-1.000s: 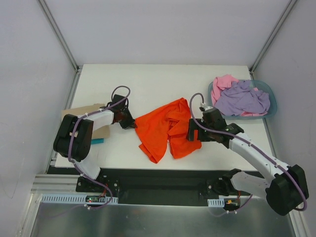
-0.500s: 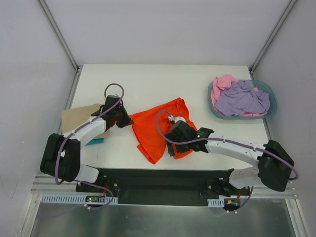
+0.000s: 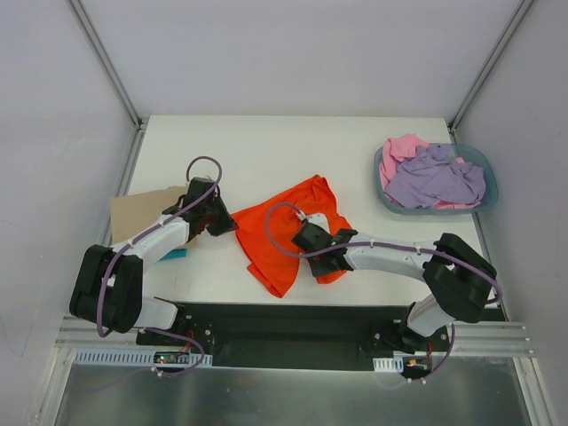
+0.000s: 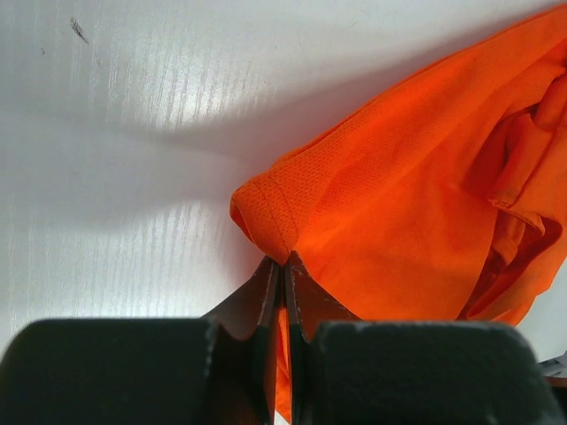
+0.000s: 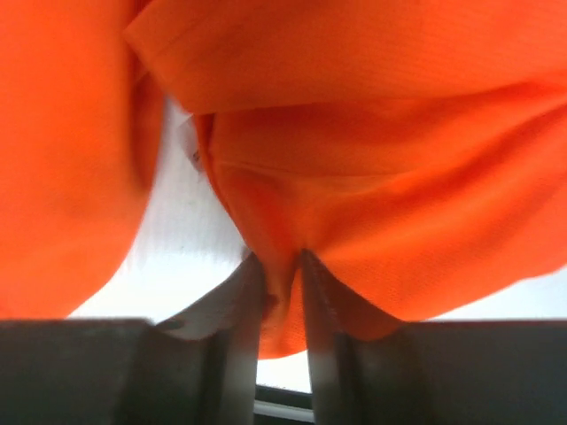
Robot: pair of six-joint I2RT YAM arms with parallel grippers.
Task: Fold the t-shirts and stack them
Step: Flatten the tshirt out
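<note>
Right gripper [image 5: 279, 262] clamped on bunched fold of orange t-shirt [image 3: 277, 241]; left gripper [image 4: 282, 266] pinching its hem corner. Shirt crumpled mid-table, unfolded. Farther right: lilac t-shirt [image 3: 435, 179], pink t-shirt [image 3: 401, 148] heaped in basin [image 3: 490, 186]. Nothing folded or stacked yet.

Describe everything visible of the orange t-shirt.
The orange t-shirt is bright, fine-meshed cloth, crumpled and loosely bunched, not yet folded, lying on the white table between the arms. A stitched hem shows at its left corner, where the left claw pinches it shut. The right claw grips a fold on its right side.
</note>
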